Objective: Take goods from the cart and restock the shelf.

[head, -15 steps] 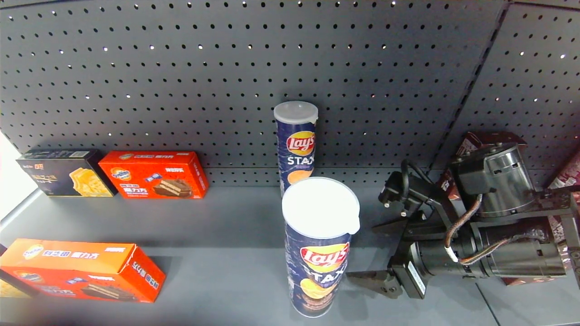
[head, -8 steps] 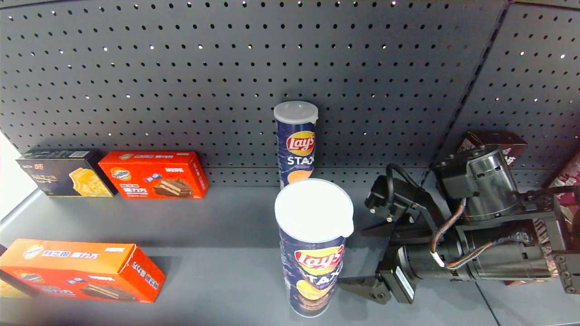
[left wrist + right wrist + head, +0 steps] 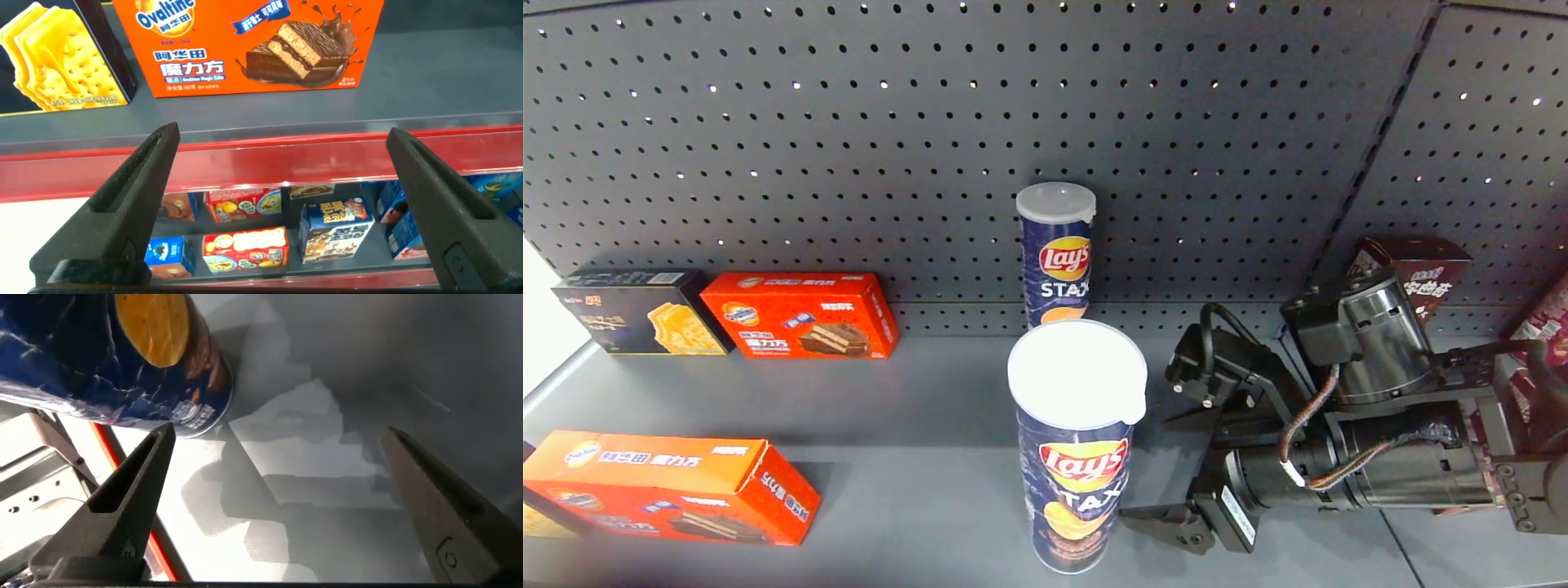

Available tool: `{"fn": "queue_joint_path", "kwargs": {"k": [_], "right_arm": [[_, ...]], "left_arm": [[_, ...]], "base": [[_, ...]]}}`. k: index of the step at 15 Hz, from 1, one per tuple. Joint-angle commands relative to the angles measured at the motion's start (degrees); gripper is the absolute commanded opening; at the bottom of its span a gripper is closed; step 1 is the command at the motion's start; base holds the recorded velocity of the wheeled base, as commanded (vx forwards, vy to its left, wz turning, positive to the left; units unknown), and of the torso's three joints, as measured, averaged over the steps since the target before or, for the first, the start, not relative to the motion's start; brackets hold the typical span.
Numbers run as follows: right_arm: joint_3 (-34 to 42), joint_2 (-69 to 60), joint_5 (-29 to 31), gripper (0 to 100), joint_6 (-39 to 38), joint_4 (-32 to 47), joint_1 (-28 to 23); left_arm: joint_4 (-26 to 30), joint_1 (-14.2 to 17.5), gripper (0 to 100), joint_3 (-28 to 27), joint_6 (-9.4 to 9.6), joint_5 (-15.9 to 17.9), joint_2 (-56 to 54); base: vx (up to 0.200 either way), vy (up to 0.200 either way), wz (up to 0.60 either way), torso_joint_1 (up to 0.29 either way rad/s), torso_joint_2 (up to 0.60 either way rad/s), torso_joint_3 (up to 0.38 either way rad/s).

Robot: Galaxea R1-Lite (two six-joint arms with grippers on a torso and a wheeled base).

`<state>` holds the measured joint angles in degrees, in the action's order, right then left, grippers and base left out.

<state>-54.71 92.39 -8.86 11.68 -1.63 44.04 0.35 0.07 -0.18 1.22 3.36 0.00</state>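
The right gripper [image 3: 1152,469] keeps sliding in from the right, fingers spread wide and holding nothing, and the front chip can [image 3: 1074,482] has shifted a touch to the left with it, away from the arm. It stands upright on the shelf [image 3: 915,408], directly in front of the rear can [image 3: 1055,253]. One fingertip sits right at the front can's side; contact can't be confirmed. It looks like a nudge to line up the row, so this can seems placed. The left gripper [image 3: 282,135], well left of the front can, hangs open and empty.
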Motion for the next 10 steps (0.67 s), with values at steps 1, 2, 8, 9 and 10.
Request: {"fn": "queue_joint_path", "kwargs": {"k": [1, 2, 8, 9, 10], "right_arm": [[-0.3, -0.2, 0.0, 100, 0.0, 0.0, -0.5], [-0.6, -0.2, 0.0, 100, 0.0, 0.1, -0.5], [-0.7, 0.7, 0.0, 100, 0.1, 0.0, -0.2], [-0.7, 0.8, 0.0, 100, 0.0, 0.0, -0.2], [-0.7, 0.8, 0.0, 100, 0.0, 0.0, -0.2]], "left_arm": [[0.0, 0.0, 100, 0.0, 0.01, 0.1, 0.1], [0.0, 0.0, 100, 0.0, 0.01, 0.0, 0.1], [0.0, 0.0, 100, 0.0, -0.08, 0.0, 0.1], [0.0, 0.0, 100, 0.0, -0.08, 0.0, 0.1], [0.0, 0.0, 100, 0.0, -0.08, 0.0, 0.1]], "base": [[0.000, 0.000, 0.00, 0.000, 0.00, 0.000], [0.000, 0.000, 0.00, 0.000, 0.00, 0.000], [0.000, 0.000, 0.00, 0.000, 0.00, 0.000], [0.000, 0.000, 0.00, 0.000, 0.00, 0.000], [0.000, 0.000, 0.00, 0.000, 0.00, 0.000]]}}
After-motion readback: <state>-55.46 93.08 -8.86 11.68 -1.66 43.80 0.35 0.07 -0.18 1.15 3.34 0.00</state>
